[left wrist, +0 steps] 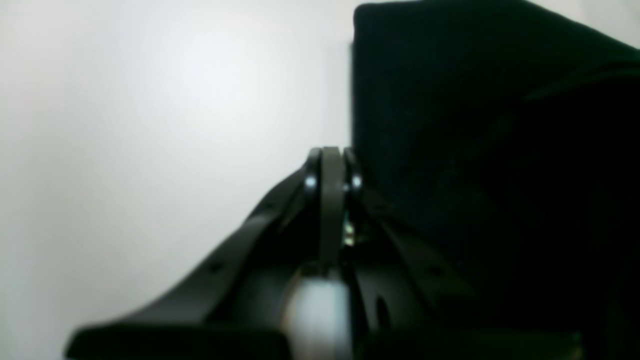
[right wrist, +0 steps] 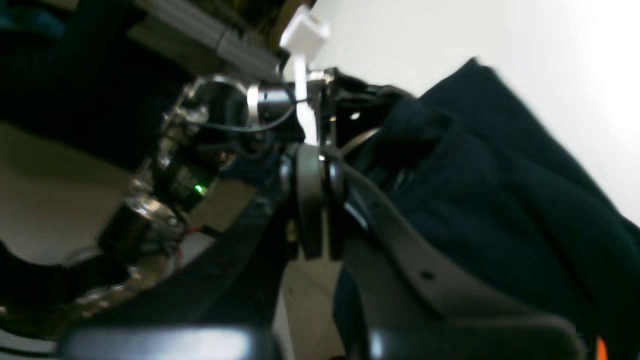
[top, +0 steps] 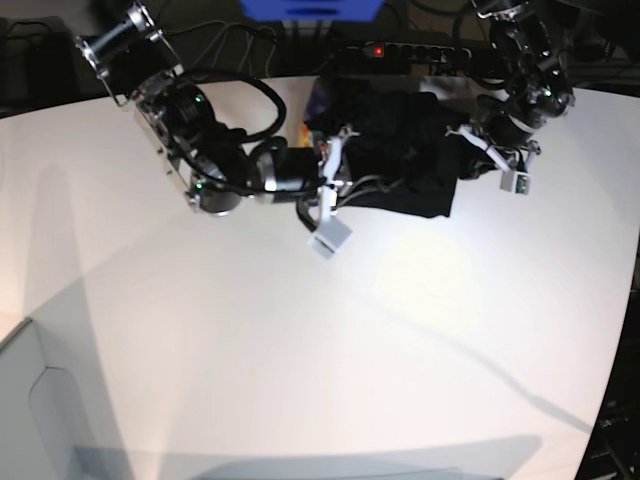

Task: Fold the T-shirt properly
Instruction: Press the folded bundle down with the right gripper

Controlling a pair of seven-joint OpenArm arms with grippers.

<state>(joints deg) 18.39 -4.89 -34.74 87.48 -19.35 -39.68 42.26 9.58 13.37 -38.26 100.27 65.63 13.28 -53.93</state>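
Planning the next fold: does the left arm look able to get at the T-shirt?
Probably yes: the left pincer, shut, already sits at the T-shirt edge with nothing between.

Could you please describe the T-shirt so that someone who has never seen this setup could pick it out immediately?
Look at the far edge of the white table, just in front of the power strip with the red light. The T-shirt lies bunched there between the two robot arms. It is the only soft item in sight: a black heap of fabric with a bit of colourful print showing against the white surface.
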